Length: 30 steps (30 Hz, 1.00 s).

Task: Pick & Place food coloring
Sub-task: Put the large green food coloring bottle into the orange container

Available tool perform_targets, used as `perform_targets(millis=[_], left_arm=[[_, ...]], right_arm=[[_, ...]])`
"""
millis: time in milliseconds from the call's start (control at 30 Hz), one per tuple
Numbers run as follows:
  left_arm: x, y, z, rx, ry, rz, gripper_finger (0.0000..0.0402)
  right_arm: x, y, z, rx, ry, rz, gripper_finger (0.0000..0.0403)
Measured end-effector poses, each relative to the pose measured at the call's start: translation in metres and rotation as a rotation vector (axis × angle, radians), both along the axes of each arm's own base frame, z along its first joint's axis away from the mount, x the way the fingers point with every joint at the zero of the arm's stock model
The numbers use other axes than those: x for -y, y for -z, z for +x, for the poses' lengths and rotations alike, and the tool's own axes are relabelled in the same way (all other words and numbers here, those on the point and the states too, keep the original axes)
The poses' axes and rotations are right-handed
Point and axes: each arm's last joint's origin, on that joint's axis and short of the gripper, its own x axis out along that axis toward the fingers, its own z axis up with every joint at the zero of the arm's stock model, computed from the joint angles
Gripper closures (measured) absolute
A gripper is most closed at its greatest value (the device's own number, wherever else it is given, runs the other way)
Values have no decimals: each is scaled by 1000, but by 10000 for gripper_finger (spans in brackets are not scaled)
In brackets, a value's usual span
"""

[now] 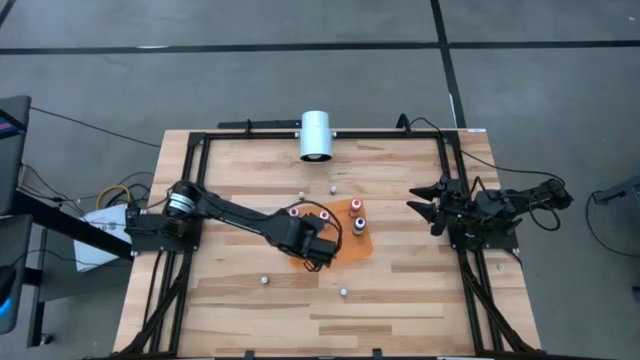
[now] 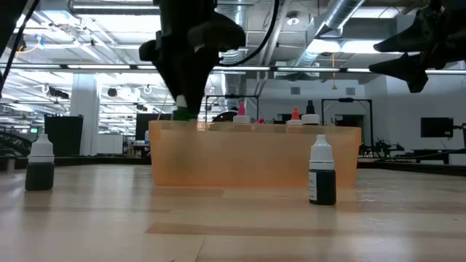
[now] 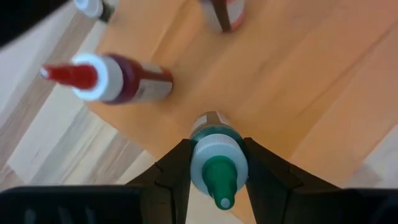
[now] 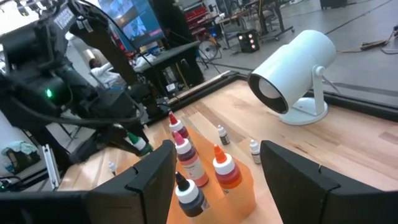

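An orange tray [image 1: 345, 243] lies mid-table with several small bottles standing in it, red-topped [image 3: 106, 78] and orange-topped [image 4: 224, 167] among them. My left gripper [image 1: 322, 250] hangs over the tray's near-left part, shut on a green-topped bottle [image 3: 217, 165]; in the low view its green top [image 2: 182, 113] shows just above the tray wall [image 2: 255, 156]. My right gripper [image 1: 425, 207] waits open at the table's right side, clear of everything. My left gripper pinches the green-topped bottle between its two fingers [image 3: 177, 171] at the white collar [image 3: 202, 158] just under the green tip. The fingers come from above, pointing down. The bottle stands upright over the tray's edge; whether its base rests on the tray is hidden.
A big white cylinder [image 1: 316, 135] lies at the table's far edge. Loose dark bottles with white caps stand on the wood: two beyond the tray [image 1: 333, 187] and two nearer [image 2: 322, 171], [image 2: 40, 164]. A black frame [image 1: 190, 170] rims the table.
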Motion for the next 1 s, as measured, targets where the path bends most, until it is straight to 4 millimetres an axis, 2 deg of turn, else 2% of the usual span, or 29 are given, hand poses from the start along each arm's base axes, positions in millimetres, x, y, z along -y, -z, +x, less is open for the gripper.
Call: perform_targets(millis=[167,367,667,1000], left_arm=[[5,8,-1,-31,-17,22,288],[6,8,-1,-22,-17,50,284],[6,8,-1,-12,-28,64,255],[6,8,-1,-5,-44,70,253]], right_arm=[[0,0,0,-1,0,0,182],[0,0,0,-5,0,-2,182],[0,0,0,-5,0,-1,182],[0,0,0,-5,0,-1,182]])
